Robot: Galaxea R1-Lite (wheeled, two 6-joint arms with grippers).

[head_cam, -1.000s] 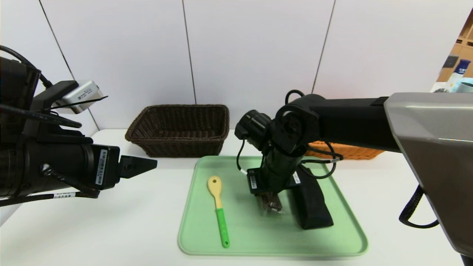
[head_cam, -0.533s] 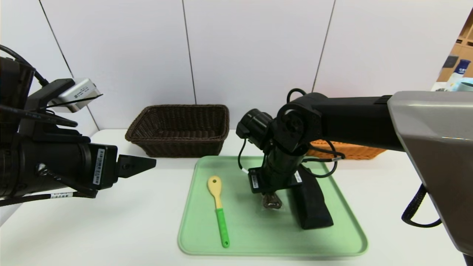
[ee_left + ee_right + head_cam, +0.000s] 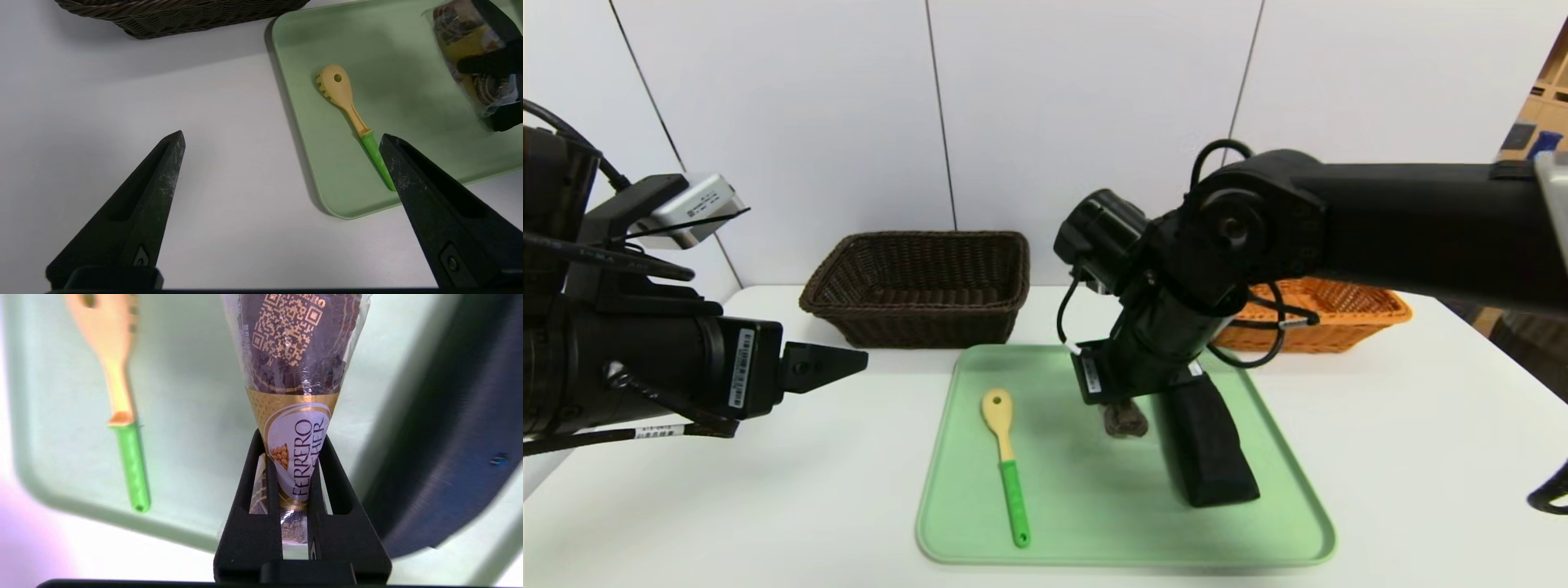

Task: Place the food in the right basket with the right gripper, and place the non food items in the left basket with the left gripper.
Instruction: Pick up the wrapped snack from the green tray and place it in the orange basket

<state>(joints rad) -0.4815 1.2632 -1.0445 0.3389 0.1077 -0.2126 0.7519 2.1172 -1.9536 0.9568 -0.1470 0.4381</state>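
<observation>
Food [image 3: 295, 355] clamped in right end effector [image 3: 292, 445] above tray [image 3: 1127, 531] | spoon [image 3: 1006, 457], black case [image 3: 1205, 445] flank it (left end effector [image 3: 282, 139] released)

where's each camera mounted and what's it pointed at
Head view: high on the robot, looking forward and down at the tray, both baskets and the wall; both arms show.
Left wrist view: behind the open left gripper, hovering above the table beside the tray, facing the spoon.
Right wrist view: behind the right gripper, looking down its jaws, shut on the wrapped snack over the tray.
Shared: all three show the spoon, snack and tray.
</observation>
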